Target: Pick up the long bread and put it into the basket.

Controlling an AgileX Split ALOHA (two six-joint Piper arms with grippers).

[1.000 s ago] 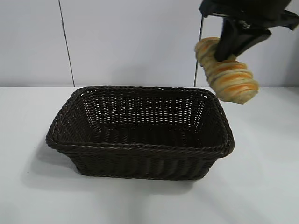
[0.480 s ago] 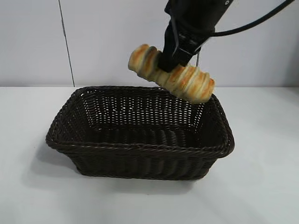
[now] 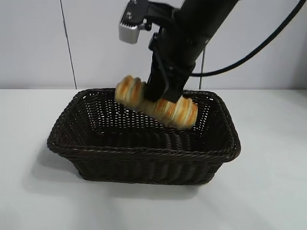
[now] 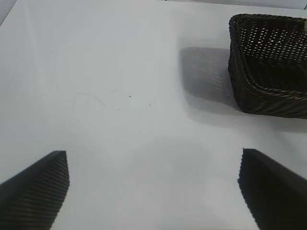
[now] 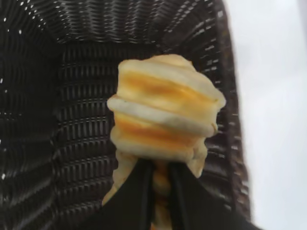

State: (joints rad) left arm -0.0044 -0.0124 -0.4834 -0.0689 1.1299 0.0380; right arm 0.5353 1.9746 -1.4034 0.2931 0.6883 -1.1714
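The right hand [image 3: 160,98] grips the long golden-tan bread with orange-brown stripes [image 3: 156,103] at mid-length, tilted just inside the dark brown woven wicker basket [image 3: 144,153] on the white desk [image 3: 268,191], while the left hand [image 4: 153,191] hovers spread wide beside the basket.

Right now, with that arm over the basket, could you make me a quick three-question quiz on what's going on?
1. True or false: the long bread already lies loose on the floor of the wicker basket.
2. Which gripper holds the bread: A) left gripper, B) right gripper?
3. Fill in: the left gripper's fingers stand ____ above the bare white table.

Key: 1. false, it is held tilted, about level with the rim; 2. B; 3. open.
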